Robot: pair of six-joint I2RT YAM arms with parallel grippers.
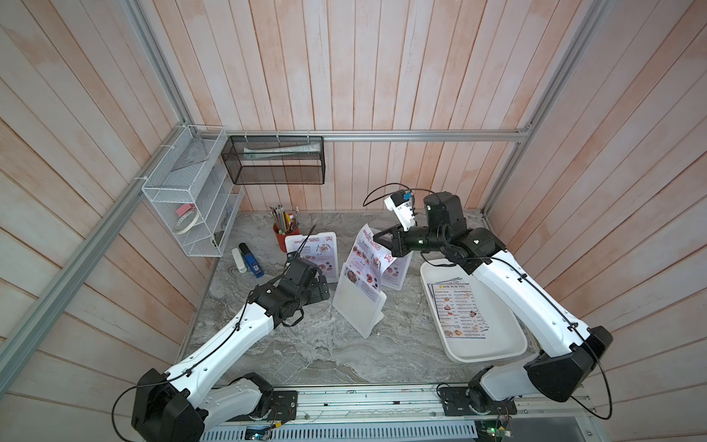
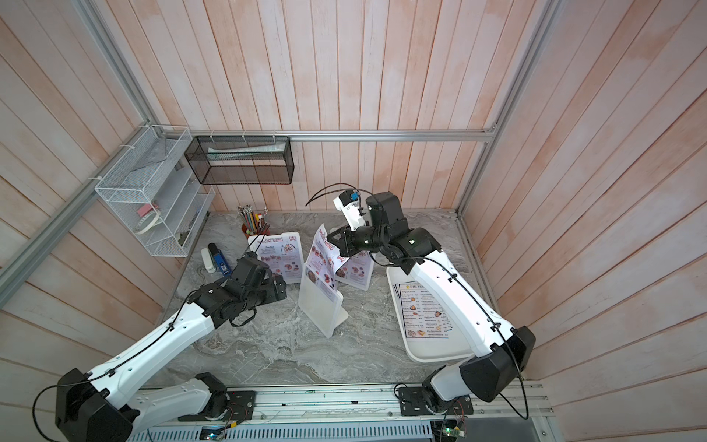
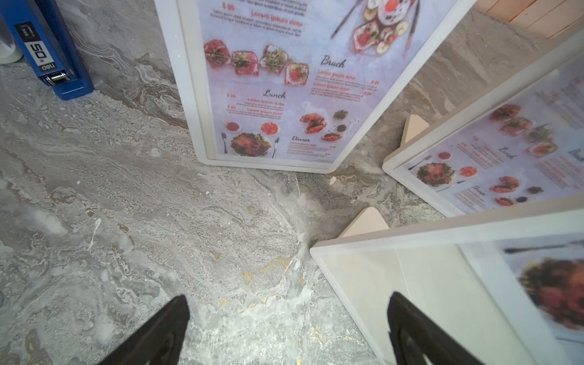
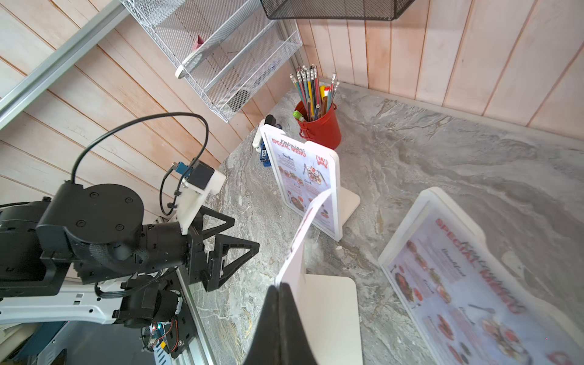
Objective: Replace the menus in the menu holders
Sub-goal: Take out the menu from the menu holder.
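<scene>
White paper, red-headed: a Special Menu sheet part-way out of the nearest menu holder, pinched by the right gripper.

The sheet's long axis runs from the holder's top slot up and back toward the rear wall. Its lower part is inside the clear front and its upper edge is clamped between the closed jaws, so the pull probably follows that line. The left gripper is empty with its jaws wide apart. It sits low, just beside the holder's left edge, and is the nearer arm to steady the holder. Two further holders behind it are full. The Dim Sum Inn menus lie in the white tray, under the right arm. Grey marbled tabletop; pale plank walls; wire shelves, a red pencil pot and a blue stapler at the back left.
</scene>
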